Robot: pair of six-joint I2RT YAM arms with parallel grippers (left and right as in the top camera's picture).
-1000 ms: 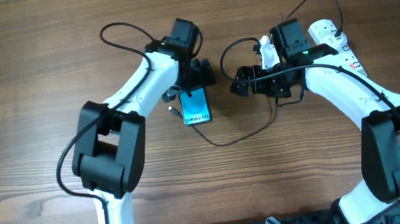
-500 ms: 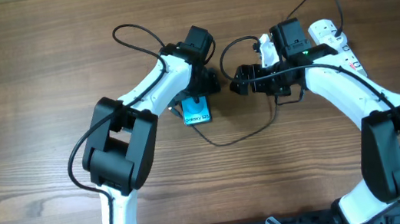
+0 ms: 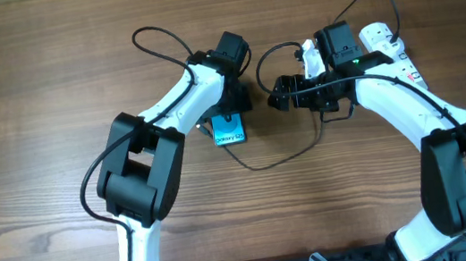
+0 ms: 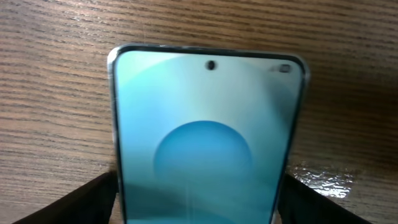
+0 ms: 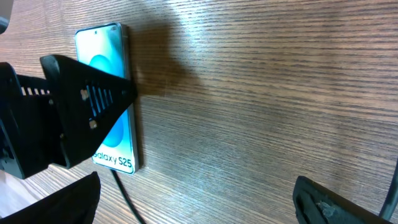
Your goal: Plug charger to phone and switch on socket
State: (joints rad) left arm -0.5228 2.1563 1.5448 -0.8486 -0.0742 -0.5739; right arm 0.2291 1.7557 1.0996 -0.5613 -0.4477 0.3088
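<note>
Phone [image 3: 228, 129], a flat teal-and-white rectangle, lies on the brown wooden table [image 3: 34, 129]. Left gripper [image 3: 229, 110] sets its jaws astride the phone's sides; gripping or not, cannot tell. Right gripper [image 3: 275, 94] holds its jaws wide, empty.

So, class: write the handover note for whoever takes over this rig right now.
Left gripper: straddles the phone, grip unclear.
Right gripper: open, empty, over bare table.
Charger cable reaches the phone's bottom edge; not plugged in.
Socket: partly under the right arm, switch state unreadable.
Left to do: plug cable into phone, switch socket on.
</note>
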